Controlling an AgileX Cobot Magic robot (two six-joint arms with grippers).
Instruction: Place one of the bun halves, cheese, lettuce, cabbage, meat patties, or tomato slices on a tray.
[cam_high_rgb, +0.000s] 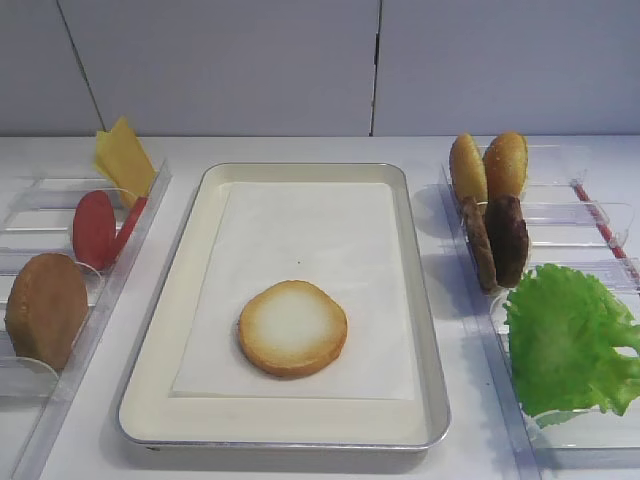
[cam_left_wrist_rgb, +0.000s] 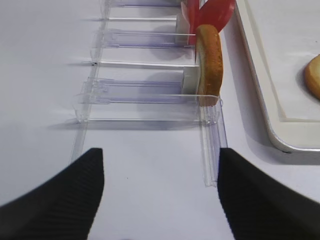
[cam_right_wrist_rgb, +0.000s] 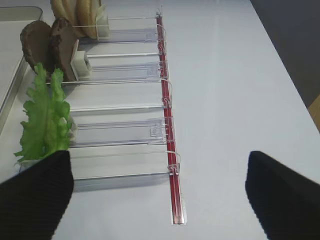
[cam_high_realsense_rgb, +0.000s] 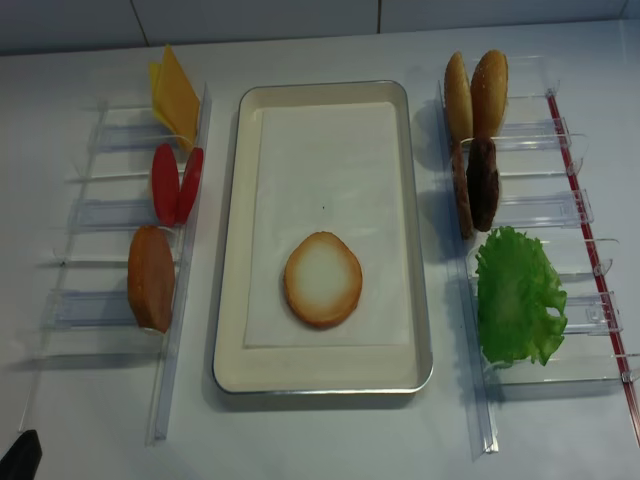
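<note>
On the white desk (cam_high_rgb: 300, 465) the silver tray (cam_high_rgb: 428, 330) sits in the middle, its white paper liner (cam_high_rgb: 300, 240) lying flat inside. Clear plastic bins (cam_high_realsense_rgb: 100, 215) flank it on both sides. At the right, the lettuce (cam_high_rgb: 570, 335) fills the nearest bin, with the meat patties (cam_high_rgb: 497, 240) standing on edge behind it and two golden buns (cam_high_rgb: 488, 165) farther back. At the left stand an all-brown bun half (cam_high_rgb: 45, 308), the tomato slices (cam_high_rgb: 100, 228) and the cheese (cam_high_rgb: 125, 158). One of the bun halves (cam_high_rgb: 292, 328) lies cut face up on the liner, toward the near end of the tray. Both sets of fingers are spread wide and hold nothing: the left fingers (cam_left_wrist_rgb: 55, 200) over bare desk beside the left bins, the right fingers (cam_right_wrist_rgb: 35, 195) near the lettuce bin.
</note>
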